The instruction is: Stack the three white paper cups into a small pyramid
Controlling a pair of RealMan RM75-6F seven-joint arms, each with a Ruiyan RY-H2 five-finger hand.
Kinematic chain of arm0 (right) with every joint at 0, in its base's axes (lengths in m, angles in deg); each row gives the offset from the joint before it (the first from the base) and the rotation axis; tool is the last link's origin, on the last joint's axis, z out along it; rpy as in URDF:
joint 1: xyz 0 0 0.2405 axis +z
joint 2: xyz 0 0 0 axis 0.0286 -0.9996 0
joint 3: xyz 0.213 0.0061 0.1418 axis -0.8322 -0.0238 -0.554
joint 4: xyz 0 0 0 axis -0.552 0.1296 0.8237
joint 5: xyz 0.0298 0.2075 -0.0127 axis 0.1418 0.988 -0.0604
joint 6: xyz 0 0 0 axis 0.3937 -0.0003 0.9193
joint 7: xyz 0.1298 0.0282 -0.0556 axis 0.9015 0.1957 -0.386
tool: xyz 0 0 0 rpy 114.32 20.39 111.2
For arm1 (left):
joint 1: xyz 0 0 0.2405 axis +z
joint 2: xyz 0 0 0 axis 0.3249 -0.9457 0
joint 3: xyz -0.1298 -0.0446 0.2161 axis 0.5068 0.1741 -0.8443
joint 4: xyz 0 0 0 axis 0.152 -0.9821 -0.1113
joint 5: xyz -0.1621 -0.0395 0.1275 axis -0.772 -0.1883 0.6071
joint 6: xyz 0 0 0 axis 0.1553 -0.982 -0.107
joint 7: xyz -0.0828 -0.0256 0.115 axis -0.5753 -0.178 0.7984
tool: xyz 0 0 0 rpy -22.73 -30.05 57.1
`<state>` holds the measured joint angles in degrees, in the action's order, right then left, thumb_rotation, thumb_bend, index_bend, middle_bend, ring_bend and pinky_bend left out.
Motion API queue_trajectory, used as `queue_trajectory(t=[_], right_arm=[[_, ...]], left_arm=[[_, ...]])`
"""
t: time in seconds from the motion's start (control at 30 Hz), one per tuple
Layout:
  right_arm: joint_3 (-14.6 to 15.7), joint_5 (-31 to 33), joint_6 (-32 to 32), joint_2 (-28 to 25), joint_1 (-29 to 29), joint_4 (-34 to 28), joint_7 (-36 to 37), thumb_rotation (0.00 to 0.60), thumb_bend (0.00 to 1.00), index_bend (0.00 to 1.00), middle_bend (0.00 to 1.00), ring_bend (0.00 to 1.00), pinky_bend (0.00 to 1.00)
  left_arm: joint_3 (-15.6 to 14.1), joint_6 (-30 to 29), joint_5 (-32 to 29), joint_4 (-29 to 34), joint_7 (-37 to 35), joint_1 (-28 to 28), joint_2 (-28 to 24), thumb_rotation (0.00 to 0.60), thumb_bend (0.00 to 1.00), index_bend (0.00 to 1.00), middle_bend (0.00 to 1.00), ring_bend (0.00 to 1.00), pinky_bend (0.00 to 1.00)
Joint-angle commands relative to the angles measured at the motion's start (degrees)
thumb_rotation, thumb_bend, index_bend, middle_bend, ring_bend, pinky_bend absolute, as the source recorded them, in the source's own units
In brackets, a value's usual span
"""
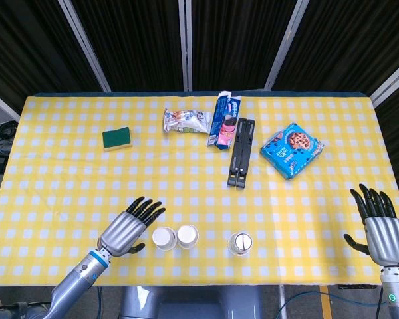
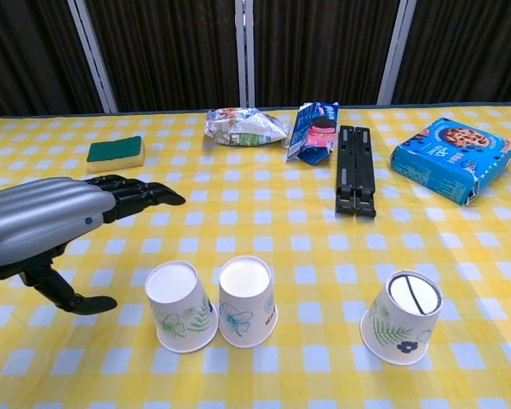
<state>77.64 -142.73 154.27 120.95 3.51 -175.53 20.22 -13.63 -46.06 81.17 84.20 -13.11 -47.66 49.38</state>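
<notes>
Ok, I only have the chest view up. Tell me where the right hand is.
Observer: The right hand hovers at the right edge of the table, well to the right of the lone cup. Its fingers are apart and it holds nothing.
Operator: Now give me the left hand's gap to the cups from above.
Observer: From the head view, the left hand sits just left of the leftmost cup. A thin strip of cloth shows between them, so they are not touching.
</notes>
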Motion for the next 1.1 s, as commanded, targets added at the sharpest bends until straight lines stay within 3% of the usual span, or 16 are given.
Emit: queue_trajectory(t=[0.03, 0.37, 0.57, 0.8, 1.1], right_arm=[[0.1, -0.1, -0.2, 0.0, 0.1, 0.0, -0.2, 0.6, 0.05, 0.1, 0.0, 0.0, 0.0], [1.8, -1.9, -4.1, -0.8, 1.7, -1.4, 2.4, 0.6, 0.05, 0.1, 0.0, 0.0, 0.0], [2.3, -4.3, -9.2, -2.5, 5.3, -4.2, 2.9, 0.6, 0.05, 0.16, 0.0, 0.0, 0.0], [2.9, -7.8, -17.4, -2.5, 11.3, -11.0, 3.1, 0.6, 0.05, 0.2, 0.0, 0.0, 0.0], [3.2, -6.8, -26.9, 1.0, 17.0, -16.0, 1.2, 0.6, 0.05, 0.21, 0.0, 0.0, 0.0]], left_arm=[[-1.2, -3.3, 2.1, 0.1, -2.4, 2.1, -2.3, 0.6, 0.25, 0.0, 0.0, 0.0, 0.0], [-4.9, -16.3, 8.8, -3.3, -14.3, 9.9, -11.4, 0.6, 0.24, 0.0, 0.0, 0.0, 0.0], [-6.0, -22.3, 11.1, -9.0, -20.8, 14.0, -12.4, 0.6, 0.24, 0.0, 0.0, 0.0, 0.0], [-6.2, -24.6, 11.2, -12.3, -24.4, 16.6, -12.6, 0.6, 0.24, 0.0, 0.0, 0.0, 0.0], [-5.0, -24.4, 10.5, -13.1, -26.0, 17.4, -12.9, 0.6, 0.24, 0.0, 0.0, 0.0, 0.0]])
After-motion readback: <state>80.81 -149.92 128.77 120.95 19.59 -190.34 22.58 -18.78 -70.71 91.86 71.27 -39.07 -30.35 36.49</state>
